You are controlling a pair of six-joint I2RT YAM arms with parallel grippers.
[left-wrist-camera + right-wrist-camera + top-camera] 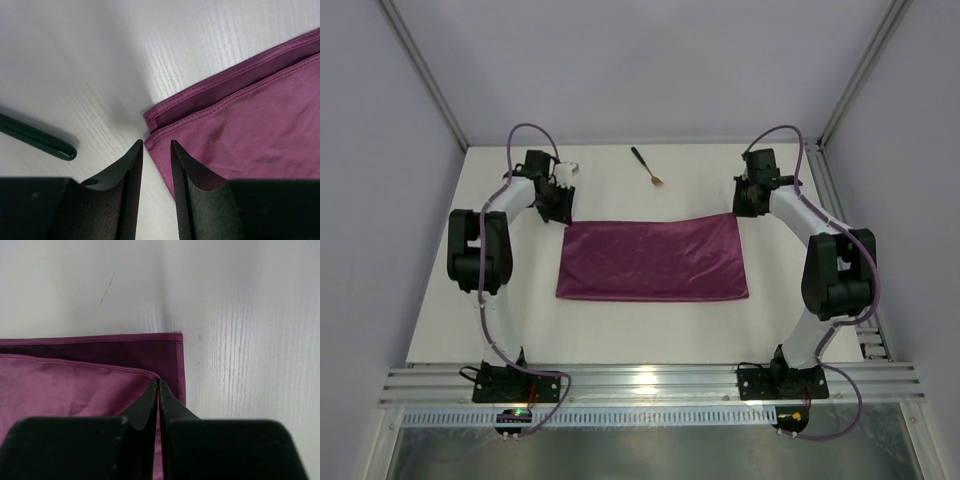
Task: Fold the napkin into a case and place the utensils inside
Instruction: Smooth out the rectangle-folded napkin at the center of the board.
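While flat, napkin [653, 259] lengthwise left to right.

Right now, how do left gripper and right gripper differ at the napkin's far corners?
Jaws: left gripper stands open, napkin corner showing in the gap; right gripper is shut.
Hold: the left gripper holds nothing, the napkin corner lying just past its tips; the right gripper appears to pinch the upper layer's corner.
Nearby: a dark utensil handle lies beside the left gripper; none shows by the right.
Shared: both sit low at the folded napkin's far corners.
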